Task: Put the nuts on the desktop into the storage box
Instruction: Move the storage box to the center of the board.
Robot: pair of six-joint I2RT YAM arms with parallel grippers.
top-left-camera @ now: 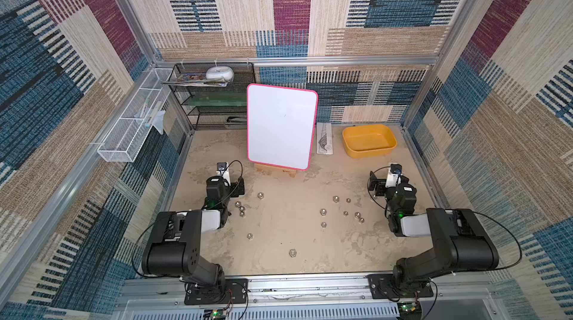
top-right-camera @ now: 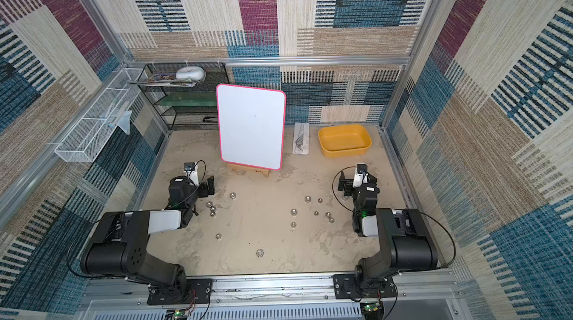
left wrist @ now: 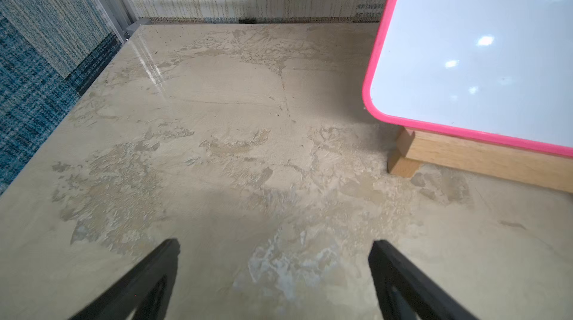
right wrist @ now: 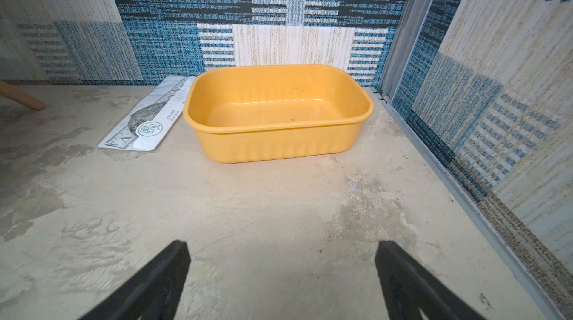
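Both apart, empty: left claw (left wrist: 276, 242), right claw (right wrist: 282, 242); nuts (top-left-camera: 323, 211) on desktop (top-left-camera: 288, 219) between.

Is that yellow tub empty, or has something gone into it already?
Empty. The right wrist view shows the storage box with a bare floor and no nuts inside; the nuts lie scattered on the desktop.

Robot test cell, aluminium frame (top-left-camera: 297, 61), carpeted walls (top-left-camera: 291, 8)
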